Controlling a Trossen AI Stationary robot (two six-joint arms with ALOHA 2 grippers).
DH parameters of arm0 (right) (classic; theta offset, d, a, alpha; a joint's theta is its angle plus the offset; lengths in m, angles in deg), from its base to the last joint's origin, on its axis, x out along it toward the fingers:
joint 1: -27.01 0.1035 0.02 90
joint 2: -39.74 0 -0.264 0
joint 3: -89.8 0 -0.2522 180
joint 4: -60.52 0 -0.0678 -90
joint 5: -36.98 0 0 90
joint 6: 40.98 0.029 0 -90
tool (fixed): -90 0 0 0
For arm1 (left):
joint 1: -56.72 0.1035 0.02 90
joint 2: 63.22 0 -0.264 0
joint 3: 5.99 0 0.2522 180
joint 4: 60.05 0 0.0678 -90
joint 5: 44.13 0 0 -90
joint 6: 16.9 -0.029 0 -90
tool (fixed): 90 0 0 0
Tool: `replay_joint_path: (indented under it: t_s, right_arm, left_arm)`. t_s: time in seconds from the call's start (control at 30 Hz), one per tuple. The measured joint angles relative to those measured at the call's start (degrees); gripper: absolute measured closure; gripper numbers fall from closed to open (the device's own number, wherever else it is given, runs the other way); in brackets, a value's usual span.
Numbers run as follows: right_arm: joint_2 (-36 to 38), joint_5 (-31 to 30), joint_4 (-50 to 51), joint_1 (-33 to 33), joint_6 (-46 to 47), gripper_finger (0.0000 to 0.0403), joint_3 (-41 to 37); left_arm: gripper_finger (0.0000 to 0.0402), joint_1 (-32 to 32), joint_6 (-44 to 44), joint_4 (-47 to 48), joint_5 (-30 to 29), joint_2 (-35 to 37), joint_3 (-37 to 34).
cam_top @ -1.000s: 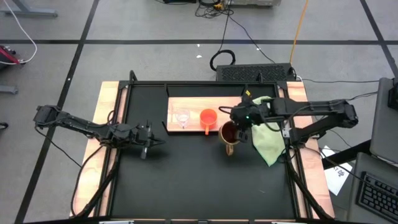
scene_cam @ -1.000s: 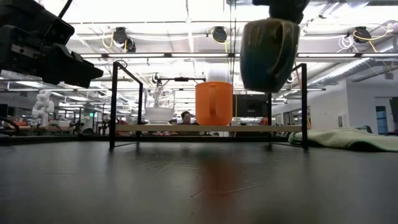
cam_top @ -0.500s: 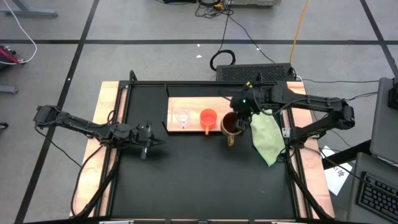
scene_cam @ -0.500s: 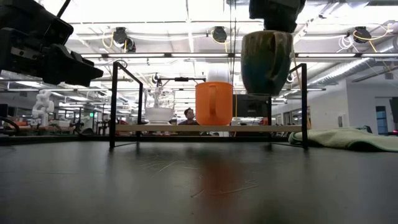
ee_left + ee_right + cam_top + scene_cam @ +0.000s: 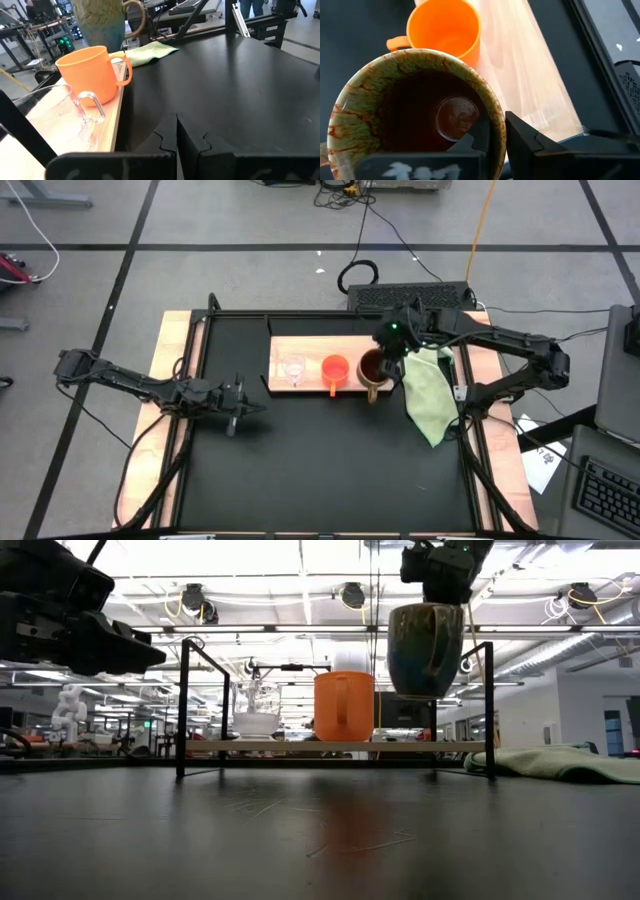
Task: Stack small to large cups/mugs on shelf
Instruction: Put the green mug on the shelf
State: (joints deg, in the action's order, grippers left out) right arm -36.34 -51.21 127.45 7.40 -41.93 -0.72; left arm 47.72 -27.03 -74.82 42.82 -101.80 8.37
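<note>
The brown mug (image 5: pixel 372 367) hangs upright in my right gripper (image 5: pixel 390 356) above the right end of the shelf (image 5: pixel 310 345), right of the orange mug (image 5: pixel 335 369). The clear glass cup (image 5: pixel 293 369) stands on the shelf left of the orange mug. In the low view the brown mug (image 5: pixel 425 648) floats above the shelf board (image 5: pixel 270 746), and the orange mug (image 5: pixel 344 705) stands on it. My left gripper (image 5: pixel 236 404) is shut and empty over the table's left part. My right gripper holds the brown mug by its rim (image 5: pixel 496 120), on the side away from the orange mug. One finger (image 5: pixel 479 134) is inside the mug and one (image 5: pixel 522 137) outside. The fingers come from above, pointing down. The mug hangs upright, clear of the shelf.
A light green cloth (image 5: pixel 428 402) lies on the table right of the shelf, close to my right arm. The shelf's dark frame posts (image 5: pixel 184 705) stand at its ends. The black tabletop (image 5: pixel 320 460) lies in front of the shelf.
My right gripper has gone toward the table's far edge with the brown mug. The mug was tilted in front of the shelf and now hangs upright over the shelf's right end, beside the orange mug.
</note>
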Motion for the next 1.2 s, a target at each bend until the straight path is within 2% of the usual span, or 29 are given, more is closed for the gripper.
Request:
replay_joint_path:
  t_s: [0.17, 0.53, 1.2]
  right_arm:
    - [-0.9, 0.1, -1.3, -1.5, -1.3, 0.0378, 0.0]
    - [-7.1, 6.1, -1.3, -4.9, -4.4, 0.0378, 0.0]
    - [-8.5, 6.4, -2.8, -9.1, -8.3, 0.0378, 0.6]
  left_arm:
    - [0.0398, 0.0, -0.1, -1.7, 0.0, 0.0, 0.0]
    - [0.0398, 0.0, 0.0, -2.8, 0.5, 0.0, 0.0]
    - [0.0398, 0.0, -1.6, -2.5, 0.5, 0.0, 0.0]
